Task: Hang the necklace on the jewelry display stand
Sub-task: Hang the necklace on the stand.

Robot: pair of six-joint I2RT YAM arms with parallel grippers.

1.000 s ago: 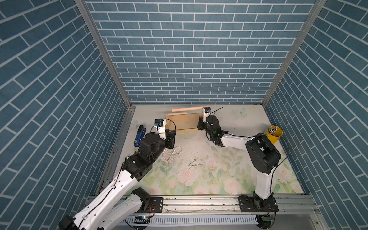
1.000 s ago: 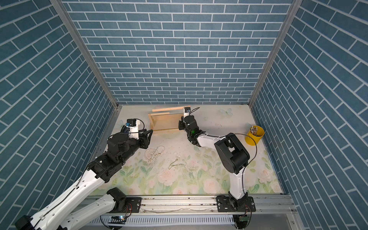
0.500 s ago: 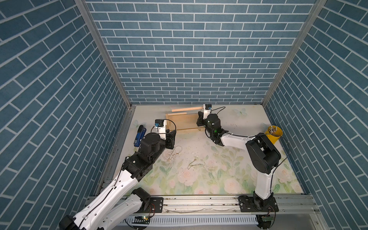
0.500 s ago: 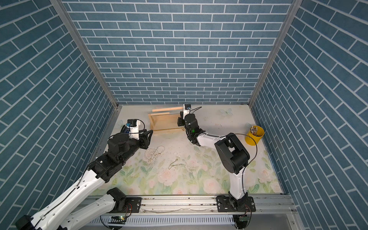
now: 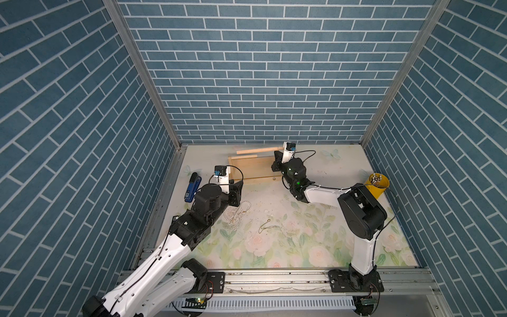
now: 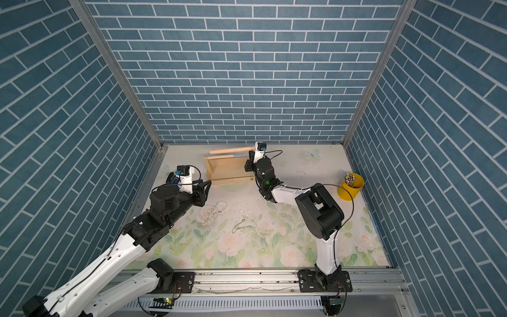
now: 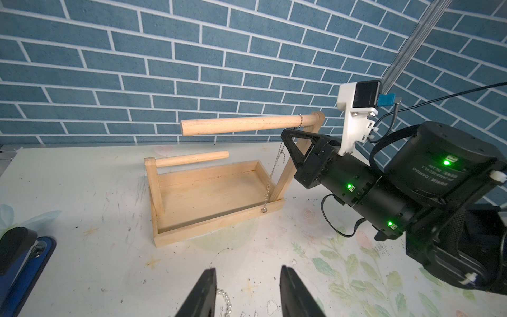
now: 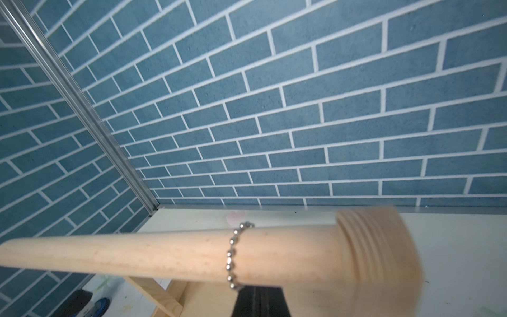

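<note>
Black left gripper hangs part-open and empty over the pearl necklace, hasn't budged in the last sec. Farther back, the right gripper crept a bit up/back, clamped on what looks like the ball-chain necklace, which loops over the top bar of the jewelry display stand by the tall upright w/ its tail dangling to the base, so imo nearly hung. Pinch point + chain's far side are hidden tho.

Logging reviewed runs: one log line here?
silver ball-chain necklace over bar of pale wooden stand | right tool shut on it | left tool open
</note>
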